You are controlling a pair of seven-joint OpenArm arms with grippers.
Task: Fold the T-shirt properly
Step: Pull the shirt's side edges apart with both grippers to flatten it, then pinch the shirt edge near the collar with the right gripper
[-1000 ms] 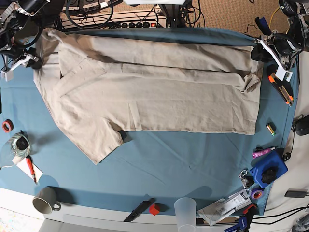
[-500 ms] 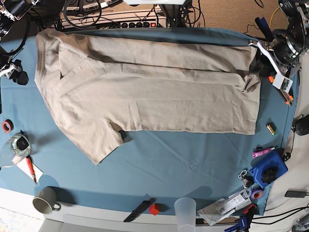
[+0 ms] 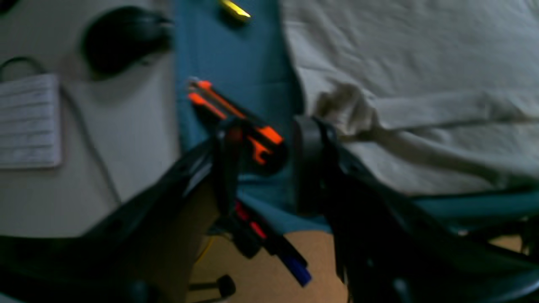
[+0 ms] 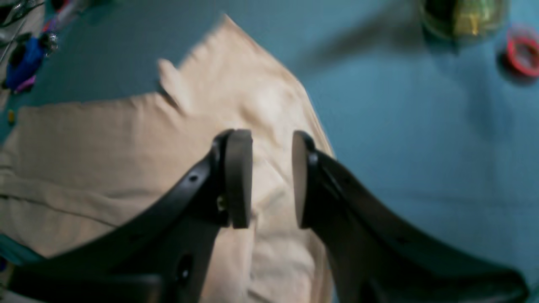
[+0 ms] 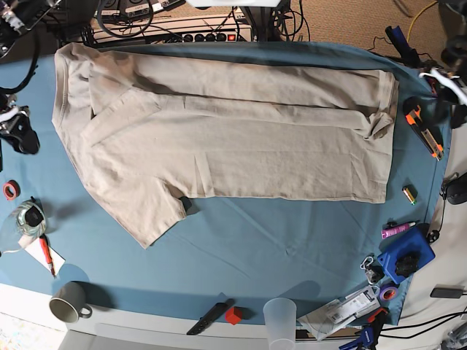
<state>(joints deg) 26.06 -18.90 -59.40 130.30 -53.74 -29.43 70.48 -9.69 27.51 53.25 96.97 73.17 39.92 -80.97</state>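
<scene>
Beige T-shirt (image 5: 226, 138) lies on the blue-clothed table (image 5: 292, 248), far side folded in. Both grippers, left (image 3: 269, 164) and right (image 4: 271, 179), have drawn back, fingers parted, empty; first fold looks done.

The bench (image 5: 292, 255) has a blue cloth on it. A big tan T-shirt (image 5: 233, 138) lies flat on top, one sleeve sticking out toward the front. Near the front edge sit a grey mug (image 5: 69, 301), a clear cup (image 5: 279, 316) and a small red block (image 5: 233, 316).
</scene>
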